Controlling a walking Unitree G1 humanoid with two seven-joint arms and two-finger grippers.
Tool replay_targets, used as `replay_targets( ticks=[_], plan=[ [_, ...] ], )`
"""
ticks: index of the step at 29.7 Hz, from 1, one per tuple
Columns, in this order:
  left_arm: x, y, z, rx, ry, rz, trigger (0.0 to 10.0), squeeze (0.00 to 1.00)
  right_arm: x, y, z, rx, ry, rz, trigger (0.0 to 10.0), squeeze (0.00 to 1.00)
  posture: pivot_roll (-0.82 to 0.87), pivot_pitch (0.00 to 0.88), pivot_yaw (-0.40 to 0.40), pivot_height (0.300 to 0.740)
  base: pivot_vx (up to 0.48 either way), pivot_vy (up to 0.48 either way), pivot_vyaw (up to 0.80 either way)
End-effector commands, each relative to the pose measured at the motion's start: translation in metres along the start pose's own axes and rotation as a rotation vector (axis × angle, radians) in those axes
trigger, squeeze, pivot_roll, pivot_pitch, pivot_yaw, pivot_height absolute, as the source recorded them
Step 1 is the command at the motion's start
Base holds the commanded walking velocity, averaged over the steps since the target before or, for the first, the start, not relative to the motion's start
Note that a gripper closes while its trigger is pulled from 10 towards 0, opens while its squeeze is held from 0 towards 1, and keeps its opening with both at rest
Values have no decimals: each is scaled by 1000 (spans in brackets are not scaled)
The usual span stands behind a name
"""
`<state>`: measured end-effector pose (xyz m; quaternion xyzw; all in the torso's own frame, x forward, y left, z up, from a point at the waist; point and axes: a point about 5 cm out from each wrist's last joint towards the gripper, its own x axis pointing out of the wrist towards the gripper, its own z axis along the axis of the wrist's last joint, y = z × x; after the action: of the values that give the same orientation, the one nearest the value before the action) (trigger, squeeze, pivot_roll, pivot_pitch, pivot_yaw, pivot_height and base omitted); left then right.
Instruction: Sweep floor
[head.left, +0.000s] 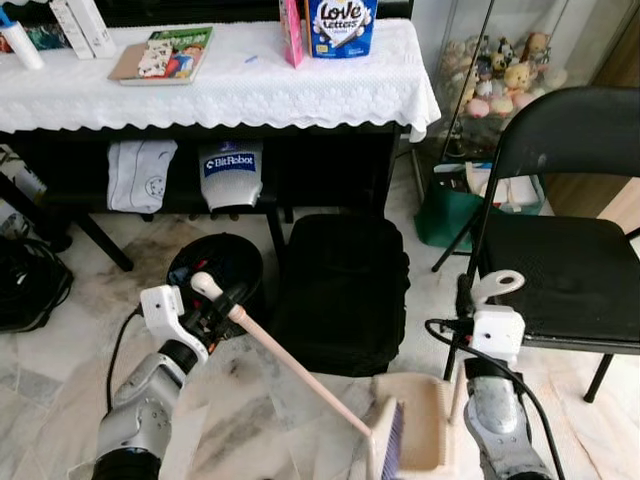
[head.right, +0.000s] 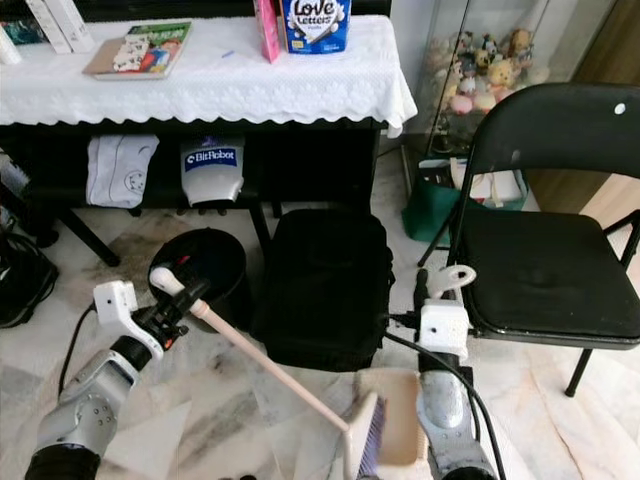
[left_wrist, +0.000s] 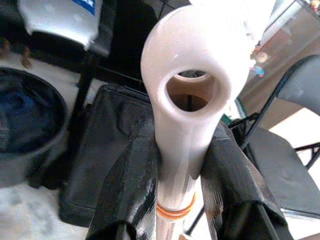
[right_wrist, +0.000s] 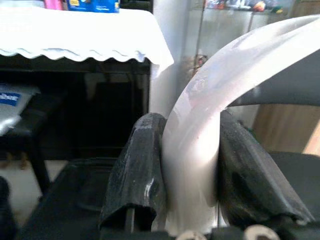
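L gripper (head.left: 215, 305) is clamped on the top end of the long cream plastic broom handle (head.left: 290, 372), just below its looped hanging hole; the wrist view shows both black fingers (left_wrist: 127, 195) pressed tight against the shaft. The handle slopes down and across to the purple-bristled brush head (head.left: 388, 442), low in front of the robot and touching the cream plastic dustpan (head.left: 425, 420). R gripper (head.left: 480, 300) is closed on the dustpan's curved white upright handle (right_wrist: 200, 150), fingers squeezing it from both sides. My guess: brush and pan are held side by side so dirt can be pushed straight into the pan w/o re-gripping.

Nothing can be made out in the dustpan, tho its tray is partly hidden. A round black bin (head.left: 222, 268) sits on the marble floor (head.left: 60, 360) beside a black soft suitcase (head.left: 342, 290); bin contents are too dark to tell. A green bag (head.left: 445, 210) by the black folding chair (head.left: 560, 250) holds something pale, unclear what. The glass cabinet (head.left: 500, 70) behind is full of soft toys.
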<state>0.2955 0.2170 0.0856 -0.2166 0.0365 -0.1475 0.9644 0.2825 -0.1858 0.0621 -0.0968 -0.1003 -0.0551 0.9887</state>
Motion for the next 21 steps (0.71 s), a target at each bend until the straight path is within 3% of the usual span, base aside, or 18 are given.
replay_targets(
  ticks=[1,14,16,21],
  plan=[
    [-4,5,10,17,-18,1,10000,0,7,6,11,34,-49,22,10000,0,-16,117,85,740,0,0,0],
    [-3,12,46,204,-83,72,10000,0,15,12,20,150,-71,51,10000,0,-6,98,92,740,0,0,0],
    [-3,20,59,287,-137,183,10000,0,17,10,22,180,-71,44,10000,0,-5,95,93,740,0,0,0],
    [-6,27,80,438,-210,340,10000,0,19,10,24,195,-76,53,10000,0,-8,92,94,740,0,0,0]
  ],
)
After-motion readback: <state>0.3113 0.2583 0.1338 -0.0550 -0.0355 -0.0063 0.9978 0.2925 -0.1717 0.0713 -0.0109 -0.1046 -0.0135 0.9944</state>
